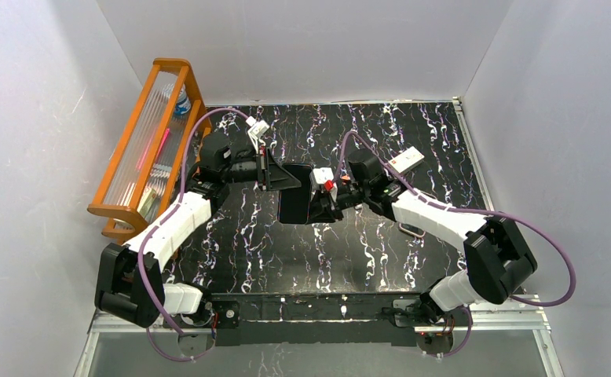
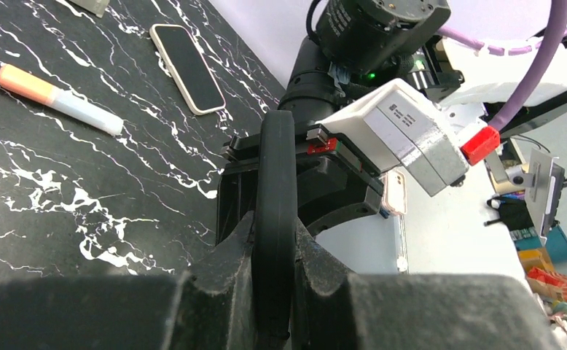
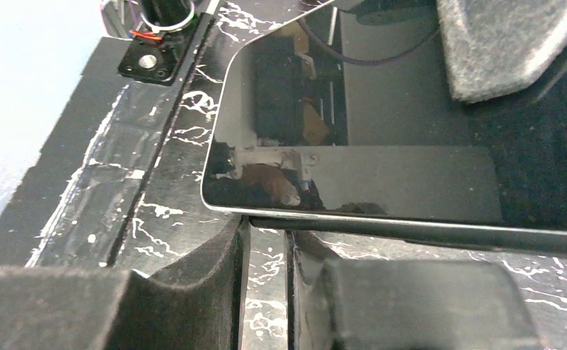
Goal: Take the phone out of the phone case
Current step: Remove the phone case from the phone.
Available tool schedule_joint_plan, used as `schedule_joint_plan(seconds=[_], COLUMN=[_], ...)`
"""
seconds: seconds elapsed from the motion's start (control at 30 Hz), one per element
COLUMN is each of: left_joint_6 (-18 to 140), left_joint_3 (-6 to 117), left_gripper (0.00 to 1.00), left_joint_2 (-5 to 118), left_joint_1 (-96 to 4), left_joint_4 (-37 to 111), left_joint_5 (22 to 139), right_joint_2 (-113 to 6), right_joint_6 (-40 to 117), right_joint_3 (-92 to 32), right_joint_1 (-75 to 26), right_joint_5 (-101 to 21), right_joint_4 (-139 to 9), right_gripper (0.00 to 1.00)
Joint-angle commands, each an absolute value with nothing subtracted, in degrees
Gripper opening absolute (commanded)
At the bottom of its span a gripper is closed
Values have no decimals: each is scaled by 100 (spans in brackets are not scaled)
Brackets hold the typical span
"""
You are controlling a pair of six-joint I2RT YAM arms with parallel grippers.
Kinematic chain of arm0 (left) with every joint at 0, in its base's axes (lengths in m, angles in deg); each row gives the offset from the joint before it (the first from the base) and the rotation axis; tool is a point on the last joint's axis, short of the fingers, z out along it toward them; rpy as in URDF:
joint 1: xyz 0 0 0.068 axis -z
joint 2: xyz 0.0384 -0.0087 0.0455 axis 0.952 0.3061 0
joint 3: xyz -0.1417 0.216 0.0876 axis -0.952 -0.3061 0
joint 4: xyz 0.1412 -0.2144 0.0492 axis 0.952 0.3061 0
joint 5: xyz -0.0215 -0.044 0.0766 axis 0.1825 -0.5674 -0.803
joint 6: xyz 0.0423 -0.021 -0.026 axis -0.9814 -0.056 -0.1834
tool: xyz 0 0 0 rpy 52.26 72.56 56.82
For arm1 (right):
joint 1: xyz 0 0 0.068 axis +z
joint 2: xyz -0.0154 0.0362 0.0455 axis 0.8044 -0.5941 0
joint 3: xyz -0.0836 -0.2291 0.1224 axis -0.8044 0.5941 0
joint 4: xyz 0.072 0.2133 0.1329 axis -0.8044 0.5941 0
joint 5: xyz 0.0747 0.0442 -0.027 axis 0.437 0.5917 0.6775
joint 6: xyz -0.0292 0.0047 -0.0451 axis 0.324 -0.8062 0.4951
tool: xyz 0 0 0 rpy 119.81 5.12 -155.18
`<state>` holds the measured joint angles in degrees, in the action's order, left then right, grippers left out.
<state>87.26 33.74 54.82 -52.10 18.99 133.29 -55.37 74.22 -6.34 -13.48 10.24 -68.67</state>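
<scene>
The phone (image 1: 294,200) in its black phone case is held above the middle of the table between both arms. In the left wrist view my left gripper (image 2: 275,226) is shut on the case (image 2: 277,175), which shows edge-on between the fingers. My left gripper (image 1: 275,179) is at the upper left edge. My right gripper (image 1: 323,203) is at the lower right edge. In the right wrist view the phone's glossy screen (image 3: 353,175) and silver rim lie just above the case lip (image 3: 412,232). My right gripper (image 3: 266,227) has a narrow gap between its jaws, and the phone's edge hides the tips.
An orange rack (image 1: 149,141) with a bottle (image 1: 182,102) stands at the table's left edge. A second phone in a light case (image 2: 186,67) and an orange-and-white marker (image 2: 58,100) lie on the black marbled table (image 1: 381,126). White walls surround the table.
</scene>
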Motion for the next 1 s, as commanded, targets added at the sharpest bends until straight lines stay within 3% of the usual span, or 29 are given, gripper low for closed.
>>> schedule_joint_plan(seconds=[0.0, 0.23, 0.43, 0.57, 0.97], left_joint_6=[9268, 9449, 10479, 10596, 11202], left_joint_3=[3540, 3168, 2734, 2594, 2224], left_gripper=[0, 0, 0, 0, 0], left_joint_2=[5081, 4826, 4818, 4724, 4479], left_joint_1=[-5152, -5152, -5152, -5152, -5035], left_joint_4=[1562, 1348, 120, -12, -565], left_joint_5=[13267, 12903, 12702, 12470, 11853], right_joint_2=[-5380, -5086, -4988, -4904, -5001], right_joint_6=[7549, 5968, 3918, 2926, 901], right_joint_3=[-606, 41, 668, 981, 1358], right_joint_1=[-1233, -1334, -1410, -1409, -1409], right_joint_5=[323, 149, -245, -747, -1591], right_joint_4=[-7749, -9646, -11575, -12517, -14073], right_gripper=[1, 2, 14, 29, 41])
